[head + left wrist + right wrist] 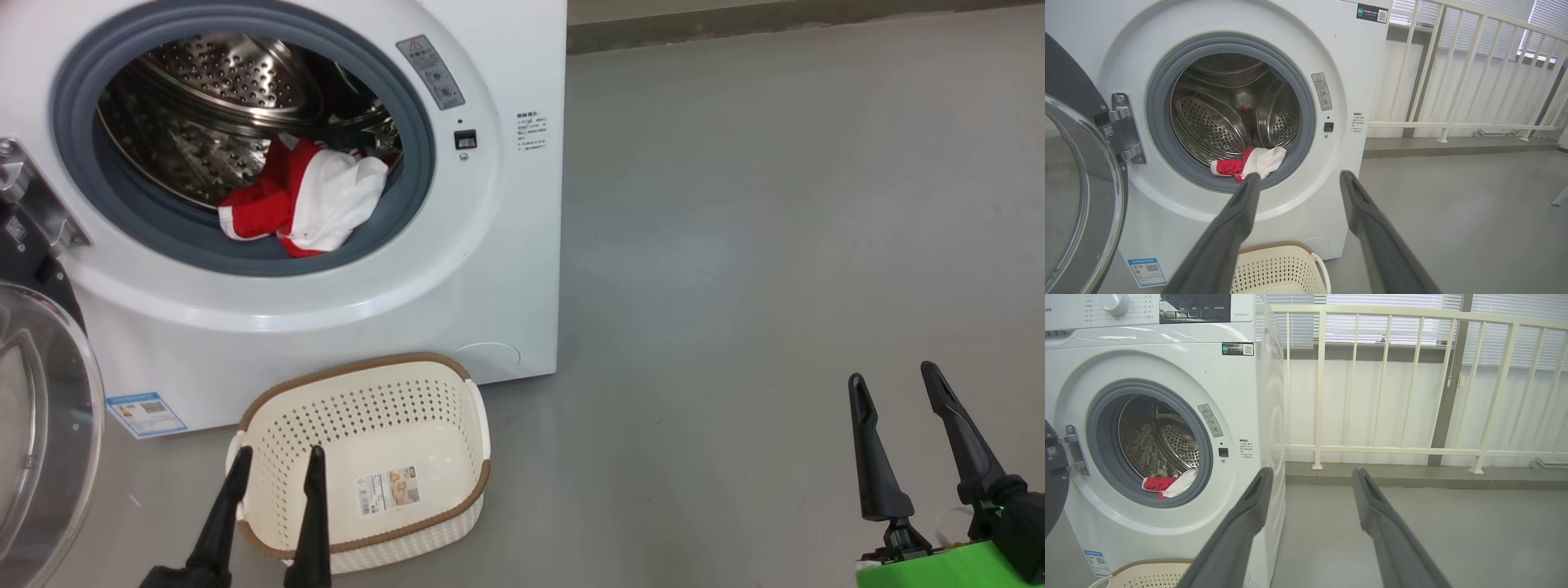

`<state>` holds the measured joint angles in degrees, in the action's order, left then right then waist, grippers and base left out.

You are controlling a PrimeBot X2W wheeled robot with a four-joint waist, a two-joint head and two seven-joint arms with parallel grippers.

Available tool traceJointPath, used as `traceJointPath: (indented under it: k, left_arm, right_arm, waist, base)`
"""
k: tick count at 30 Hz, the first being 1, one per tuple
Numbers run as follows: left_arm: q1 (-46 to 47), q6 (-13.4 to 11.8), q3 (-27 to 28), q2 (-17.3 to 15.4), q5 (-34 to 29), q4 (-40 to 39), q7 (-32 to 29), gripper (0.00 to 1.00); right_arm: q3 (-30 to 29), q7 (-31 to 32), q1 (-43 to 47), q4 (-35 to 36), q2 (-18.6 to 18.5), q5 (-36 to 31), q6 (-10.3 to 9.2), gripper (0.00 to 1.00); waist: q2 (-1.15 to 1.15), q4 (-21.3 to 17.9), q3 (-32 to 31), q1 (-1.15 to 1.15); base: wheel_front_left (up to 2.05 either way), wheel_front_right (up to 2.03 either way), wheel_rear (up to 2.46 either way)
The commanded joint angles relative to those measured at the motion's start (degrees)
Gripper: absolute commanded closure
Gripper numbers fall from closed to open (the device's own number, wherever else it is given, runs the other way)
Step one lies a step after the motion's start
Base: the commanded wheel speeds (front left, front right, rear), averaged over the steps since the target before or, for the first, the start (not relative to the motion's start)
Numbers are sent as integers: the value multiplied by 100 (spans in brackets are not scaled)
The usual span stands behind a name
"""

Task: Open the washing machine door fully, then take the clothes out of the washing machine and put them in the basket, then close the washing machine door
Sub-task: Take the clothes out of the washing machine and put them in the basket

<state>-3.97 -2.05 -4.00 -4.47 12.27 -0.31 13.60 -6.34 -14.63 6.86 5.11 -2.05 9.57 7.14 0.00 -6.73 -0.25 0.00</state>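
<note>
The white washing machine (490, 269) stands open, its door (41, 425) swung out to the left with the glass bowl showing. Red and white clothes (306, 200) lie at the front of the steel drum, on the grey seal; they also show in the wrist views, clothes (1249, 163) and clothes (1167, 484). The cream basket (457, 490) sits empty on the floor in front of the machine. My left gripper (277, 461) is open above the basket's near left rim. My right gripper (894, 376) is open over bare floor far to the right.
Grey floor (775, 245) stretches to the right of the machine. A white railing (1412, 449) runs along a raised ledge behind it, before a white wall with blinds. A blue sticker (147, 414) sits low on the machine's front.
</note>
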Motion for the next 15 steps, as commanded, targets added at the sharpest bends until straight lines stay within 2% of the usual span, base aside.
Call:
traceJointPath:
  k: [1, 5, 15]
  left_arm:
    - [79, -9, 190, -93, 46, -145, -11, 0]
    - [106, 60, 213, -163, 89, -36, 22, 0]
    - [147, 51, 162, -184, 88, 53, 48, 0]
  right_arm:
    - [116, -37, -105, 169, -83, -26, 35, 0]
    - [85, -37, -104, 158, -83, -28, 35, 0]
    - [80, -37, -102, 137, -83, -19, 35, 0]
  waist:
    - [0, 6, -5, 0]
    - [0, 5, -34, 0]
    - [0, -26, -66, 0]
  base:
    - [0, 0, 0]
    - [0, 0, 0]
    - [7, -7, 0]
